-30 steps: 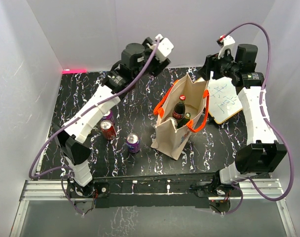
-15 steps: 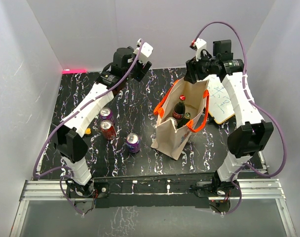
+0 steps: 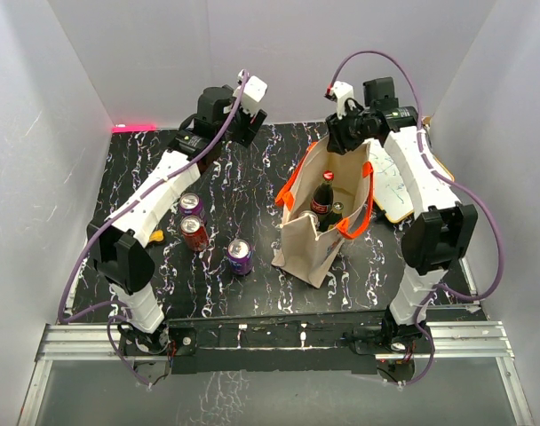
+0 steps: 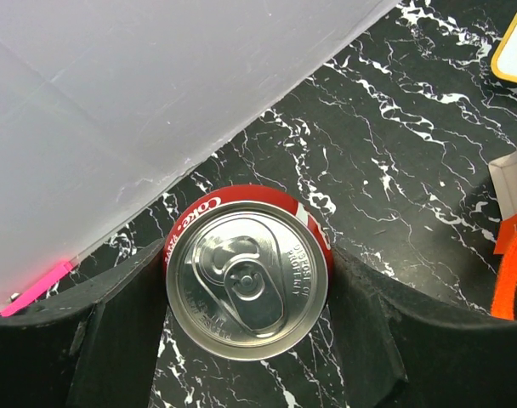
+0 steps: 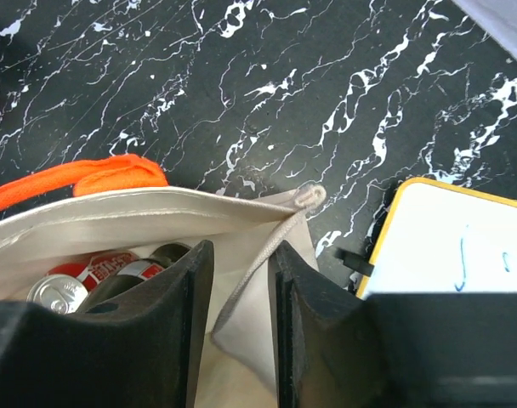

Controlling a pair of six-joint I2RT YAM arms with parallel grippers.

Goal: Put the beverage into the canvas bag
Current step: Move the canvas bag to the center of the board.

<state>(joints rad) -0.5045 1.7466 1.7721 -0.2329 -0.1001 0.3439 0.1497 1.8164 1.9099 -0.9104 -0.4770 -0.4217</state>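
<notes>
In the left wrist view, a red cola can (image 4: 246,272) with a silver top sits between my left gripper's (image 4: 246,265) fingers, and both pads touch its sides. From above, that gripper (image 3: 239,126) is near the back wall and hides the can. The beige canvas bag (image 3: 316,244) with orange handles (image 3: 357,222) stands upright mid-table, with a cola bottle (image 3: 323,195) and other drinks inside. My right gripper (image 3: 348,142) is at the bag's far rim. Its jaws (image 5: 241,251) straddle the rim corner of the canvas bag (image 5: 114,223), with a narrow gap still showing around the fabric.
Two purple cans (image 3: 193,205) (image 3: 240,256) and a red can (image 3: 194,232) stand on the black marbled table left of the bag. A yellow-edged whiteboard (image 3: 403,191) lies right of it, close to my right fingers (image 5: 463,246). White walls enclose the table.
The right arm swung left from over the whiteboard to the bag's far rim, and its jaws narrowed around the fabric. The left gripper shifted left along the back wall.
</notes>
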